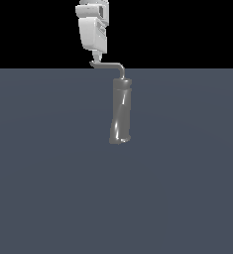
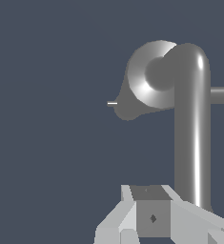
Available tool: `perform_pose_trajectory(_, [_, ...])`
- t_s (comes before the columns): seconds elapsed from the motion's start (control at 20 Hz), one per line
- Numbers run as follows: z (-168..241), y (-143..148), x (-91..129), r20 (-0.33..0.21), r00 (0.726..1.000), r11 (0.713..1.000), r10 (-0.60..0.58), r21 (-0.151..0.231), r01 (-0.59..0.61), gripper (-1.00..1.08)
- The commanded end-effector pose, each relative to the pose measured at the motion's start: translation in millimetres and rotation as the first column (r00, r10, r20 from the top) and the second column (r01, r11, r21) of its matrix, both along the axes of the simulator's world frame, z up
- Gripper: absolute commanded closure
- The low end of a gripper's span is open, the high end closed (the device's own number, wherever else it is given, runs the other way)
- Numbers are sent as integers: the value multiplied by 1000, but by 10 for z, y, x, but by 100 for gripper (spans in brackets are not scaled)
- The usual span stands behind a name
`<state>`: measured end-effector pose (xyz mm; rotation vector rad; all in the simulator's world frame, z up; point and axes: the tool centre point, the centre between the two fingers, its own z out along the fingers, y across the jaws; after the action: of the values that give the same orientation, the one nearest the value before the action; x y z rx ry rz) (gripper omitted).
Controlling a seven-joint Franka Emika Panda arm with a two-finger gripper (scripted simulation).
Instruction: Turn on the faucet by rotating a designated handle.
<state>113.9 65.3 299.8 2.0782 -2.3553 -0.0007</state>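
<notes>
The faucet [image 1: 120, 111] is a tall, slightly leaning dark-grey cylinder standing on the floor near the middle of the exterior view. On its top sits the handle [image 1: 109, 65], a thin light-grey bent rod whose arm reaches toward the exterior view's left. My white gripper [image 1: 95, 55] hangs straight above the rod's far tip, just over it or touching it. In the wrist view the faucet top [image 2: 151, 78] shows from above. The handle [image 2: 193, 138] runs from it toward my gripper [image 2: 149, 191] and passes beside the fingers. The fingers look shut with nothing between them.
A flat grey-blue floor [image 1: 48, 173] spreads around the faucet. In the wrist view a second short grey rod [image 2: 223, 95] sticks out sideways from the handle, and a tiny white stub [image 2: 112, 103] shows beside the faucet base.
</notes>
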Motion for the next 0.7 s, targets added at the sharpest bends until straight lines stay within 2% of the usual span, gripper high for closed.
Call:
perform_pose_trajectory(0.0, [0,12,-61,0,1000,1000,0,0,0,108])
perform_pose_trajectory(0.65, [0,73,-391,0,1000,1000,0,0,0,108])
